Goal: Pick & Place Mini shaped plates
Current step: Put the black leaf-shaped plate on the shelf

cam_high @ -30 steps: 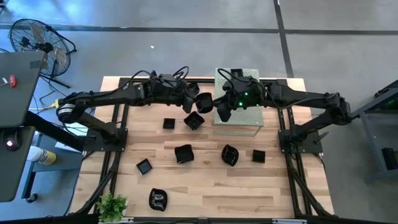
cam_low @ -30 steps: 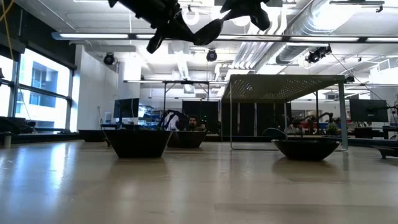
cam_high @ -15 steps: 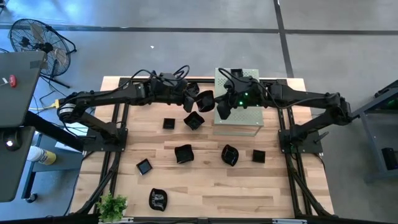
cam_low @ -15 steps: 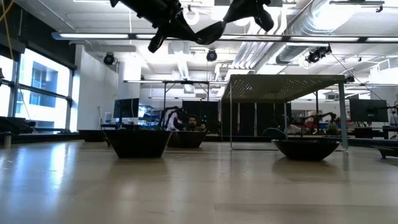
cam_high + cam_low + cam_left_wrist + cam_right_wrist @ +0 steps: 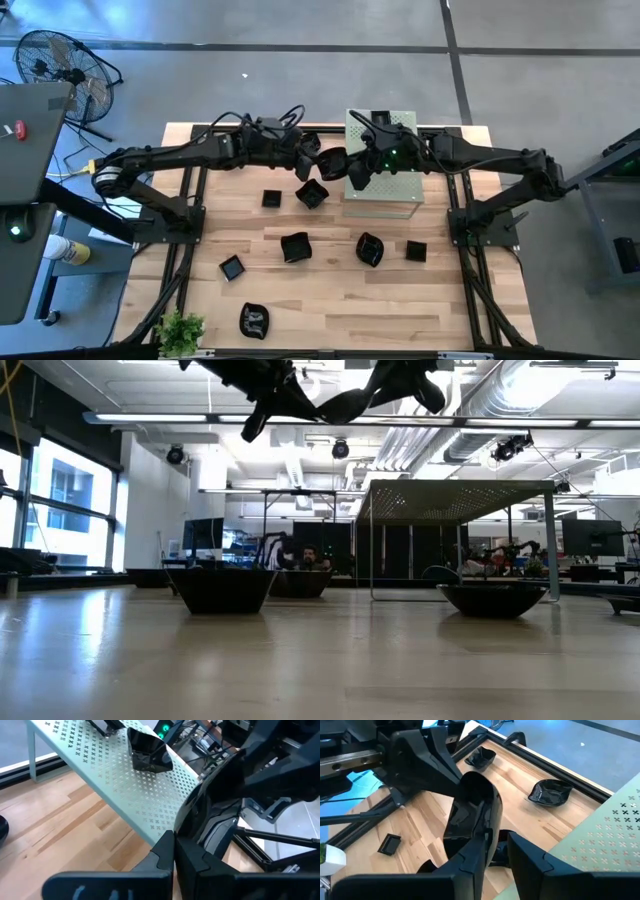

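Mid-air handover of a plate (image 5: 333, 163)
Only the left gripper (image 5: 312, 158) pinches it, the right gripper (image 5: 352, 170) not yet; releasing out of step could drop it onto the worktop (image 5: 330, 285).

Both grippers meet at one black plate (image 5: 332, 162) beside pale green board (image 5: 398, 185).

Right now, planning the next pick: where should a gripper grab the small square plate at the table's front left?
Pinch one raised rim wall of the small square plate, coming straight down from above: it lies flat, open side up, standing alone.
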